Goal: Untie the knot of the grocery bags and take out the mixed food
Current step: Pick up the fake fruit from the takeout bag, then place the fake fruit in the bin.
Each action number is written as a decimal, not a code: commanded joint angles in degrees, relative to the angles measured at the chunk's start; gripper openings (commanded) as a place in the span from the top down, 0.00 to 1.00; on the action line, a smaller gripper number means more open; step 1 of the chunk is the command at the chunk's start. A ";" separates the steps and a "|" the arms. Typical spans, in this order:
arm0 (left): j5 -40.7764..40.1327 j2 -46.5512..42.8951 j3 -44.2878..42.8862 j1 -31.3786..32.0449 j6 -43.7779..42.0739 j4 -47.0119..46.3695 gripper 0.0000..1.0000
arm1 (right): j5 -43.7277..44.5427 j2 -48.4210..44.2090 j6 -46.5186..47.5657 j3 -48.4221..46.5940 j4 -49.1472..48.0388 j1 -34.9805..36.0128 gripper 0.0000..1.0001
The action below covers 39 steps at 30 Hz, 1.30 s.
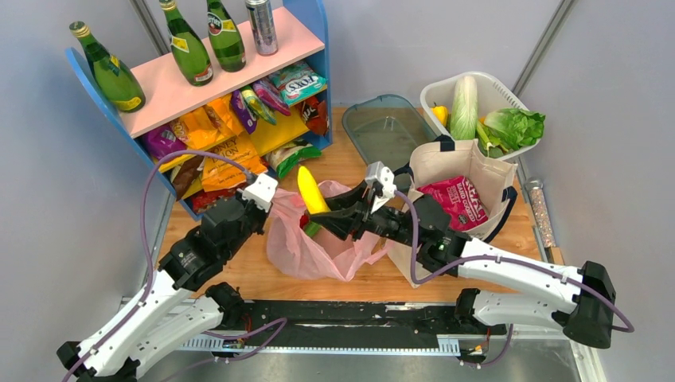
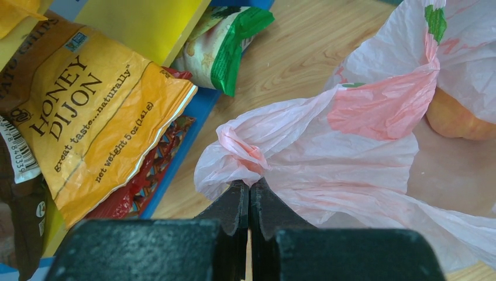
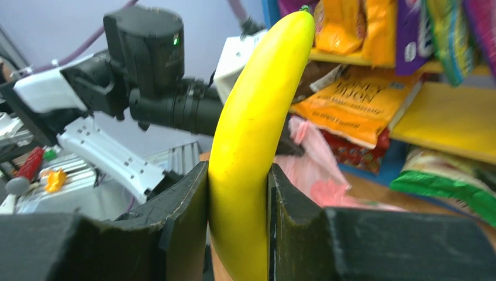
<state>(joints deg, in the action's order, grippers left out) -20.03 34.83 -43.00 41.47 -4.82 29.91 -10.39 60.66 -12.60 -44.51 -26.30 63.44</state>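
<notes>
The pink plastic bag lies open on the wooden table, with something red and green showing at its mouth. My left gripper is shut on a bunched, twisted handle end at the bag's left rim; the left wrist view shows the jaws pinching that pink plastic. A peach-coloured fruit lies inside the bag. My right gripper is shut on the yellow banana and holds it upright above the bag mouth, as the right wrist view shows. The cream canvas tote stands right of the bag with a magenta crisp packet in it.
A blue and pink shelf at the back left holds green bottles, a can and snack packets. A white basket at the back right holds a pale cabbage, lettuce and a yellow pepper. A clear lid lies behind the bags.
</notes>
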 commanded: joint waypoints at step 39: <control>-27.74 -9.04 -0.98 -0.25 2.54 0.11 1.00 | -8.16 55.37 10.14 -48.04 30.21 -45.89 1.00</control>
<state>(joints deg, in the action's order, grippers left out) -46.33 25.52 -43.03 41.47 -2.83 31.92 -16.27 112.33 -4.01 -88.03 2.79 18.11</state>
